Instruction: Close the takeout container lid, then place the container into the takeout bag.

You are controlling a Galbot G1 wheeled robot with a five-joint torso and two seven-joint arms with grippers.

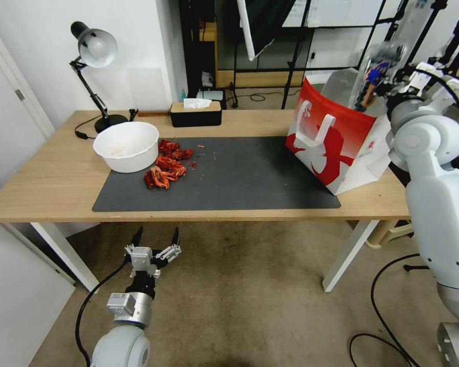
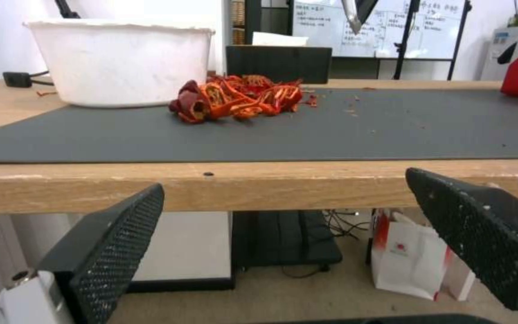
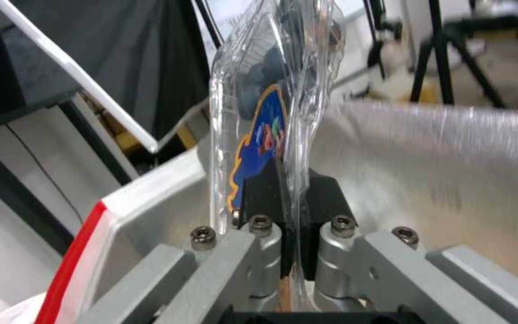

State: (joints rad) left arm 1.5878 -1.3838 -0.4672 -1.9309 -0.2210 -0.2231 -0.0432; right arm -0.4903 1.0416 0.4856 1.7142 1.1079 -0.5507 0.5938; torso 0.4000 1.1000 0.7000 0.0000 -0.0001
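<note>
My right gripper (image 3: 289, 198) is shut on the edge of the clear takeout container (image 3: 271, 90), which stands on end with dark blueberries and a blue label showing through. Its lid lies flat against the tray half. In the head view the container (image 1: 376, 76) hangs just above the open mouth of the red-and-white takeout bag (image 1: 336, 145), which stands at the table's right end. The bag's silvery inner wall (image 3: 445, 157) lies right behind the container. My left gripper (image 1: 155, 240) is open and holds nothing, low in front of the table's front edge.
A white bowl (image 1: 126, 145) and a pile of red dried peels (image 1: 168, 165) sit on the left of the dark mat (image 1: 239, 178). A black tissue box (image 1: 196, 113) and a desk lamp (image 1: 94, 48) stand at the back.
</note>
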